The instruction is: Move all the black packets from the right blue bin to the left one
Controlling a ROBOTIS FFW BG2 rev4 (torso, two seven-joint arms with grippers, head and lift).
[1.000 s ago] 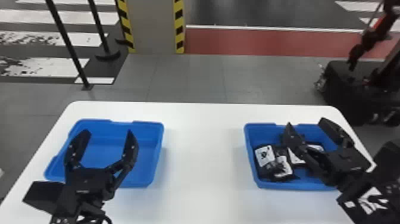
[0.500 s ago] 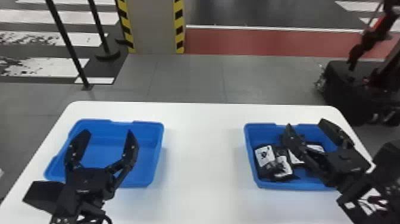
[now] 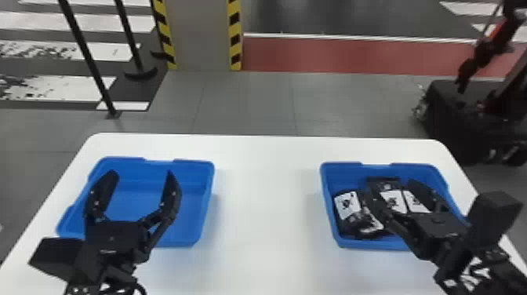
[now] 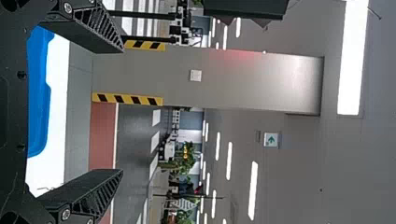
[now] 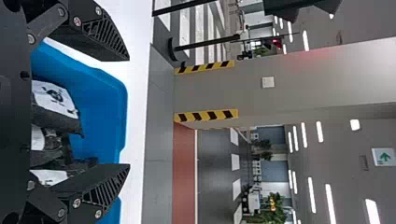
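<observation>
In the head view my left gripper (image 3: 142, 174) is open above the left blue bin (image 3: 211, 184), which holds no packets. My right gripper (image 3: 392, 187) is over the right blue bin (image 3: 327, 204), its fingers apart around two white-labelled black packets (image 3: 393, 201). Another black packet (image 3: 347, 204) leans by that bin's left wall, with more beside it. In the left wrist view my left gripper (image 4: 123, 110) is open with nothing between its fingers. The right wrist view has my right gripper (image 5: 128, 113) open, with a labelled packet (image 5: 55, 99) in the bin behind its fingertips.
Both bins stand on a white table (image 3: 266, 196), with a wide stretch of tabletop between them. Beyond its far edge are a pillar (image 3: 202, 35), black posts at the left and a dark wheeled machine (image 3: 451, 117) at the right.
My right gripper has turned and moved down over its bin, bringing the labelled packets into sight between its fingers. The left arm has kept still.
</observation>
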